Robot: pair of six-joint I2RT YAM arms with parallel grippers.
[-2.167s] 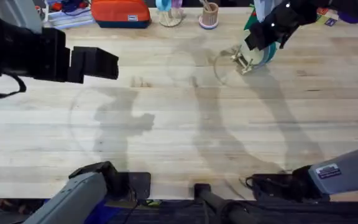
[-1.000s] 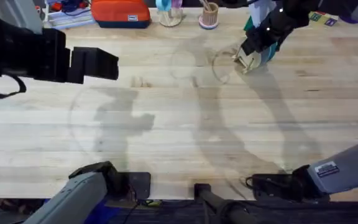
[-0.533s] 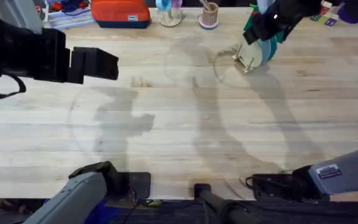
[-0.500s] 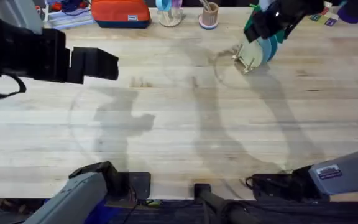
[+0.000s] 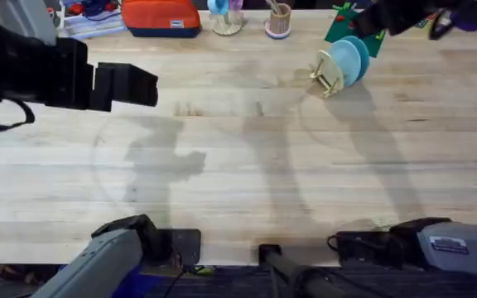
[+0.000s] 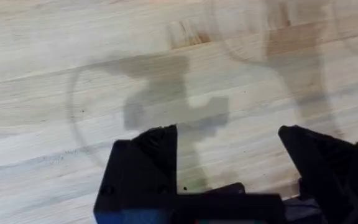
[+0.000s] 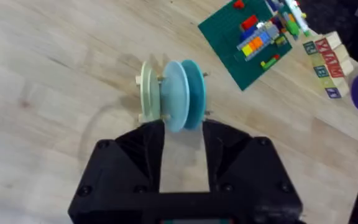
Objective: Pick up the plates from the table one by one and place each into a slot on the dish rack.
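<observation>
Now three plates stand upright in the dish rack; right gripper nearby and left gripper well apart have fingers spread, empty.

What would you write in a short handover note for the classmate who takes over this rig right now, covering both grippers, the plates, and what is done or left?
Left gripper: jaws open, holding nothing, over bare table.
Right gripper: jaws open, holding nothing, just clear of the dish rack at the far right of the table.
Plates: the cream plate and two light blue plates stand upright in the rack's slots.
Done: three plates racked and released.
Left: I can see no further plates lying on the table, so the job looks finished; check beyond the camera's edges before parking both arms.
</observation>
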